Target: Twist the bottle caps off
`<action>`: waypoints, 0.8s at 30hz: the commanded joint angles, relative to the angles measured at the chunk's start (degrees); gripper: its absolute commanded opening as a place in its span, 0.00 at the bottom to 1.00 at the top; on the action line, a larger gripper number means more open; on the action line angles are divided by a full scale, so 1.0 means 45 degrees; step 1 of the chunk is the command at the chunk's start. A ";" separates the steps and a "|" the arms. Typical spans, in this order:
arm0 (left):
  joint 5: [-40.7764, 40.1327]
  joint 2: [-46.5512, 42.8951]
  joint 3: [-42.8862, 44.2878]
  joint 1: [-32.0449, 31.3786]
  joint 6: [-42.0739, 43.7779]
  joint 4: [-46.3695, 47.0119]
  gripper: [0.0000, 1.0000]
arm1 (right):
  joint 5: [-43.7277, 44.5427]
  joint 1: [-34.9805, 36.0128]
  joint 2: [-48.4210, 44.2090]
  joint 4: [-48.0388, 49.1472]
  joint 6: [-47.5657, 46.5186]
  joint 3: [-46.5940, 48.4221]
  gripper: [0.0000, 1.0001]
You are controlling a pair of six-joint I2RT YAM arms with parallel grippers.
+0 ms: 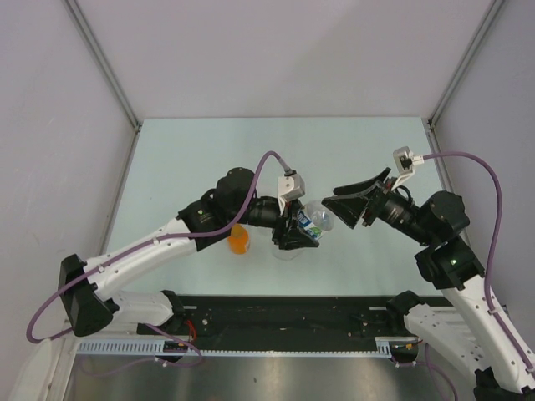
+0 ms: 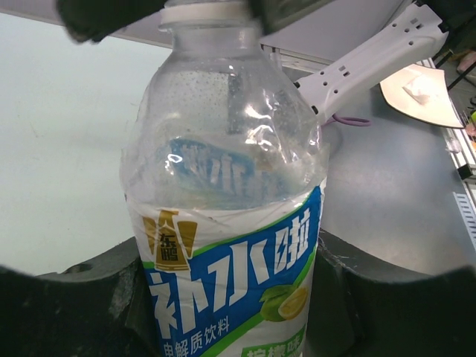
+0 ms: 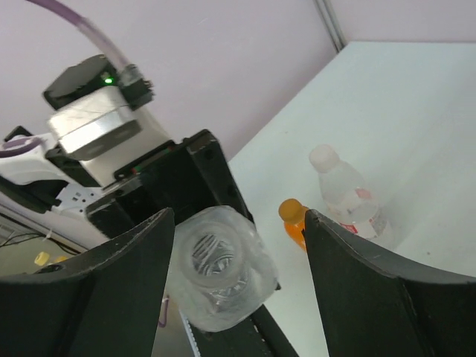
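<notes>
— While clamped low on its label by L gripper (image 2: 230,320), closed hard: blue-label bottle (image 2: 230,223) tipped over, neck end aimed at R gripper (image 3: 238,223).

— R state?

— Spread wide, one finger each side of neck end. Not touching it, as far as can be told. Nothing pinched between.

— Cap?

— No blue cap to be seen anywhere. From R wrist cam, looks like a bare open mouth facing lens. From L wrist cam, only a white neck ring at top edge. Prob. off, can't swear to it.

— Others?

— Just past the held one: orange bottle (image 3: 296,227), orange cap (image 3: 291,210) on. Right beside it, red-label bottle (image 3: 349,201), white cap (image 3: 323,156) on. Both upright on table, close together, beside L arm's wrist.

— Progress, then?

— Approx. one of three done, at best. Two left: orange, white. Each needs one gripper to hold the body and the other to twist.

— Surface? Room?

— Pale mint tabletop (image 1: 209,159), smooth, matt, no clutter seen beyond bottles. Looks slick, so likely to let a light bottle skid if twisted w/o a hold. Farther back: plain grey-lilac walls (image 1: 276,50) on three sides, metal post (image 1: 104,63) running to each rear corner.
</notes>
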 commanded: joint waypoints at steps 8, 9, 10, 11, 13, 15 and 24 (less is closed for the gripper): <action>0.0400 -0.0436 0.0351 0.0027 -0.0011 0.0645 0.02 | -0.0084 0.0381 0.0433 0.0023 -0.0428 -0.0009 0.61; 0.0284 -0.0456 0.0370 0.0027 0.0028 0.0606 0.02 | -0.0297 0.0421 0.0491 0.0043 -0.0408 -0.0029 0.60; 0.0167 -0.0495 0.0390 0.0027 0.0048 0.0586 0.02 | -0.0396 0.0537 0.0530 0.0082 -0.0408 -0.0029 0.59; 0.0146 -0.0514 0.0409 0.0027 0.0164 0.0547 0.02 | -0.0435 0.0596 0.0531 0.0005 -0.0408 -0.0029 0.57; -0.0030 -0.0515 0.0507 0.0027 0.0282 0.0353 0.02 | -0.0416 0.0771 0.0472 -0.0074 -0.0505 -0.0009 0.52; -0.0166 -0.0534 0.0585 0.0027 0.0419 0.0216 0.02 | -0.0513 0.0831 0.0491 -0.0249 -0.0544 -0.0009 0.43; -0.1765 -0.0709 0.0897 0.0027 0.0751 -0.0603 0.48 | -0.0007 0.0831 0.0160 -0.0602 -0.0700 -0.0009 0.00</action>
